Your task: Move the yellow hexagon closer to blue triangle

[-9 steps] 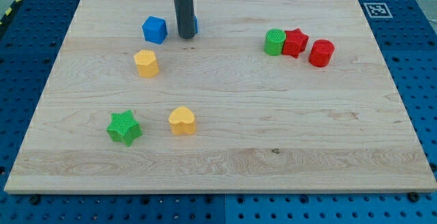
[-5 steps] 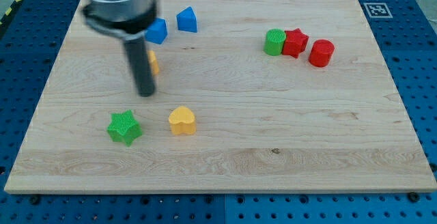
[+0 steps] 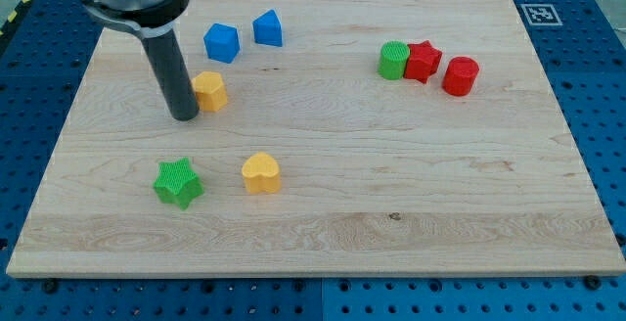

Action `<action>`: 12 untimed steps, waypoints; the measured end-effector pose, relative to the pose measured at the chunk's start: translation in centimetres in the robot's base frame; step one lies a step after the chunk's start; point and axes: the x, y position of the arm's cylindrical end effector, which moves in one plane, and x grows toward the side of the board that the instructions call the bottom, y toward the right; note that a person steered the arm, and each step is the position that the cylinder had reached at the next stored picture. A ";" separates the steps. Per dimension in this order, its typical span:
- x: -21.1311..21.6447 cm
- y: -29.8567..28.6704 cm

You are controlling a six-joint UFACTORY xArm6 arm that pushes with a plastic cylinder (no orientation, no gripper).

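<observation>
The arm carries no pincer; it ends in a plain rod that has hold of nothing and can only push. My tip point(image 3: 184, 116) rests on the board point(image 3: 391, 213) at the 8 o'clock side of the yellow hexagon point(image 3: 209, 91), touching it or just beside it; the rod's shaft covers the block's left edge, so actual contact cannot be confirmed.

Hazards, as judged from this layout:

- The blue triangle point(image 3: 267, 28) lies at about 1 o'clock from the yellow hexagon; a push from 8 o'clock is roughly in line, but an off-centre contact would probably spin the hexagon or let it slip off the rod toward 3 o'clock;
- The blue cube point(image 3: 222, 42) stands at 12 o'clock from the hexagon, near it, and just beside the triangle at the triangle's 8 o'clock; a heading too far toward 12 o'clock would likely drive the hexagon into the cube, and the cube could then shove the triangle away;
- An overlong stroke could strike the triangle and move the target itself.

The yellow hexagon sits in the upper-left part of the board, flat on its base, a short faceted prism with a lighter top face; it stands clear of other blocks.

Well apart from the path: a yellow heart point(image 3: 261, 173) at 5 o'clock from the hexagon; a green star point(image 3: 178, 182) at 7 o'clock; a green cylinder point(image 3: 394, 61), red star point(image 3: 423, 62) and red cylinder point(image 3: 460, 75) clustered far off at 3 o'clock.
</observation>
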 end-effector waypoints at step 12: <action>-9.8 3.7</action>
